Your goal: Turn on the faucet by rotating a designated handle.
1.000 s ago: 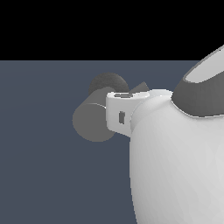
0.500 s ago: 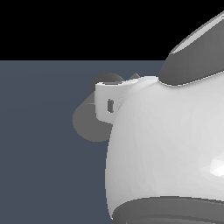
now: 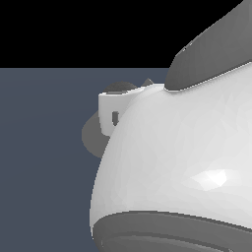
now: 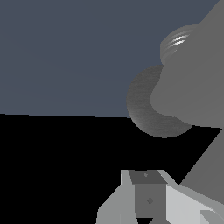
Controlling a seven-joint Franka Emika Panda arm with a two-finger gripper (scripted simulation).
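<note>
- We see the white arm (image 3: 172, 167) filling the exterior view, hiding most of the faucet (image 3: 91, 138) behind it.
- In the wrist view, the faucet's round base (image 4: 146, 109) sits near one end effector finger (image 4: 146, 197).
- We cannot tell the end effector's opening.

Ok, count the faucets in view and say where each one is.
1. The faucet shows large in the wrist view; in the exterior view only its grey edge peeks out behind the white arm, which may hide others.
</note>
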